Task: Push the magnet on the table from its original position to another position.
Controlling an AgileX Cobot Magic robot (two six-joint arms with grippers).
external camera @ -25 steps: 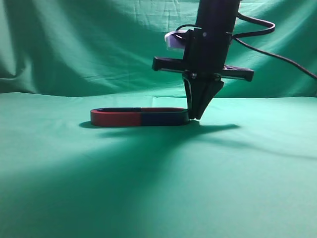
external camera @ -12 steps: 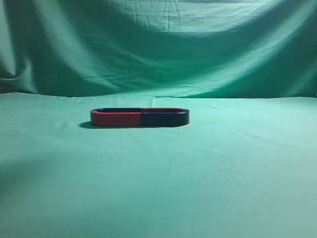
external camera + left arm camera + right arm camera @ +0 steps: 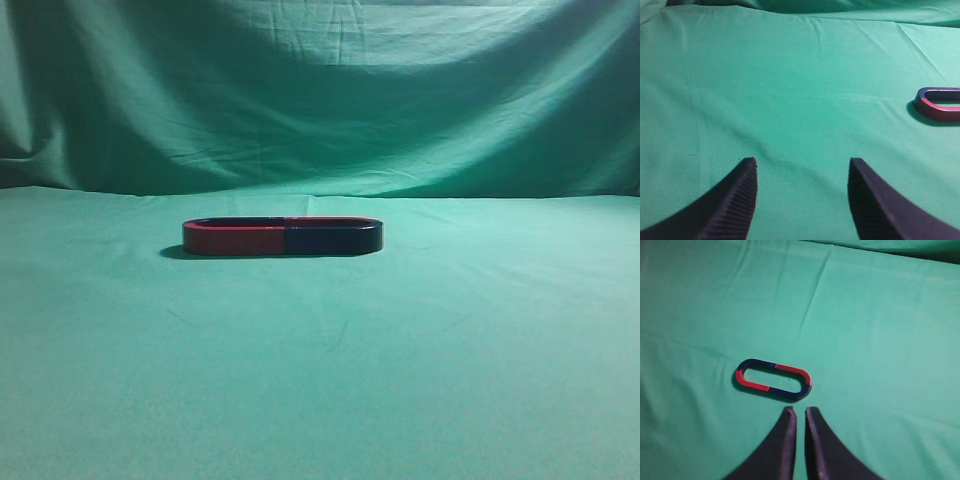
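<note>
The magnet (image 3: 333, 239), with a navy-black face and a thin red rim, lies flat on the green table (image 3: 400, 380). It is the right half of an oval ring; the red-faced magnet (image 3: 235, 240) is the left half. In the right wrist view the ring's navy part (image 3: 790, 392) lies just ahead of my right gripper (image 3: 799, 411). That gripper is shut, empty, and raised clear of the ring. My left gripper (image 3: 802, 161) is open and empty over bare cloth. The red-faced end (image 3: 936, 108) shows far to its right. Neither arm shows in the exterior view.
The draped green backdrop cloth (image 3: 320, 100) hangs behind the table. Slight creases run across the table cloth (image 3: 815, 295). Nothing else stands on the table.
One second ago my right arm stood with its shut fingertips at the ring's right end. It has since left the exterior view. The ring has not moved.
</note>
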